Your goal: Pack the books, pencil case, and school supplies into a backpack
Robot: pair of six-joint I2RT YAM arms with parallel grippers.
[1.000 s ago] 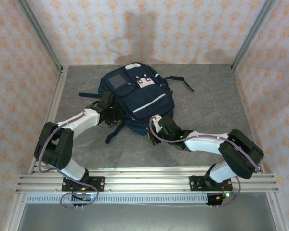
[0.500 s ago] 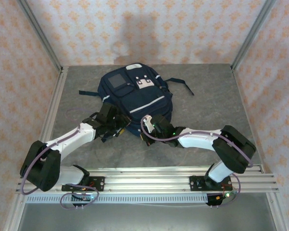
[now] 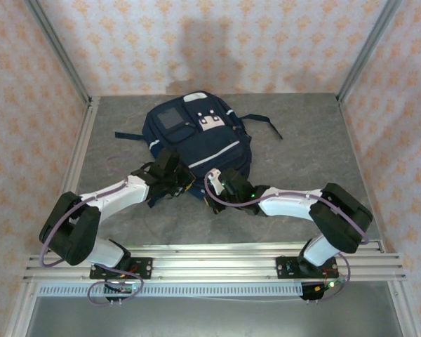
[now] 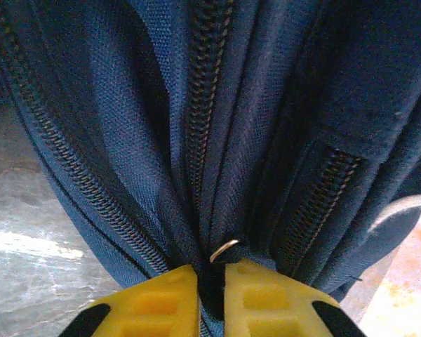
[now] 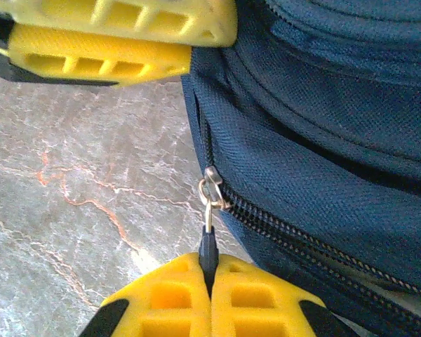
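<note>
The navy backpack (image 3: 196, 137) lies flat at the middle back of the table, its near edge toward the arms. My left gripper (image 3: 185, 184) (image 4: 210, 284) sits at that edge, jaws shut on a fold of navy fabric under a small metal ring (image 4: 225, 248) between zip rows. Just to its right, my right gripper (image 3: 212, 189) (image 5: 209, 281) is shut on the dark pull tab (image 5: 208, 247) of a zip slider (image 5: 212, 181) low on the backpack's side (image 5: 323, 140). The left gripper's yellow fingers (image 5: 112, 28) show close above it. Books, pencil case and school supplies are out of view.
Grey marbled tabletop (image 3: 302, 151) surrounds the backpack. Loose dark straps trail out at the right (image 3: 265, 123) and left (image 3: 128, 135). Aluminium posts and patterned walls close in the back and sides, and a rail (image 3: 210, 261) runs along the near edge.
My left arm swung right along the backpack's near edge, and its jaws opened, then shut on the fabric. My right gripper shifted slightly left early on, then held still, staying shut.
</note>
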